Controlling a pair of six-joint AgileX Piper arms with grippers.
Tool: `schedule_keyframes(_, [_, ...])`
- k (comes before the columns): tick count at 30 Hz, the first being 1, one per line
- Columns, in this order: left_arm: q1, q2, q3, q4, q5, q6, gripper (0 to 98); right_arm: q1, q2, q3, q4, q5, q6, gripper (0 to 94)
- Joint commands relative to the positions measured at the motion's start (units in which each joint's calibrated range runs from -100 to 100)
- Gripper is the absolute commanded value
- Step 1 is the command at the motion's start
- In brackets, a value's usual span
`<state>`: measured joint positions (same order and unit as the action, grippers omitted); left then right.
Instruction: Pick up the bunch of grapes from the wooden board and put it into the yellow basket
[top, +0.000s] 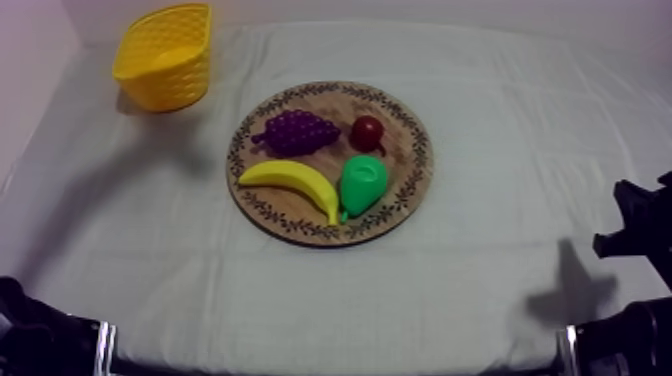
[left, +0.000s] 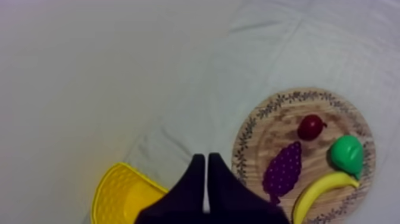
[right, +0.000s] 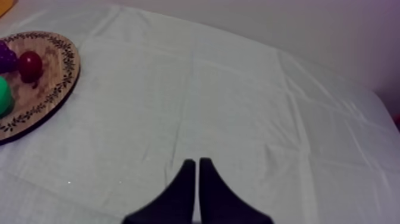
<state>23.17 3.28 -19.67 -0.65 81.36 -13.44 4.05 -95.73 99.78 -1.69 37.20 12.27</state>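
The board (top: 412, 165) is light brown wood with a faint grain. Round its rim runs a dark band of what looks like small leaves on a vine. The grapes (top: 295, 131) are deep purple, the small red fruit (top: 368, 132) a dark, glossy red, the banana (top: 290, 180) bright yellow and the pear (top: 363, 183) vivid green. The basket (top: 165, 55) is yellow all over, its wall a woven lattice. The cloth (top: 500, 120) is plain grey-white. The left pincer (left: 206, 158) and the right pincer (right: 196, 161) are black.
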Motion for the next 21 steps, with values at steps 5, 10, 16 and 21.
schedule_keyframes(5, [0.4,1.4,0.4,0.21,0.0,-0.3,0.0,0.0,0.0,0.0,0.0,0.0,0.0,0.5])
schedule_keyframes(10, [0.2,1.1,0.9,0.84,-0.5,-0.7,0.0,0.0,0.0,0.0,0.0,0.0,0.0,0.5])
schedule_keyframes(16, [0.0,1.5,1.9,1.57,-1.4,-1.4,0.0,0.0,0.0,0.0,0.0,0.0,0.0,0.5])
schedule_keyframes(21, [0.3,2.5,4.1,1.70,-3.3,-2.6,0.0,0.0,0.0,0.0,0.0,0.0,0.0,0.5])
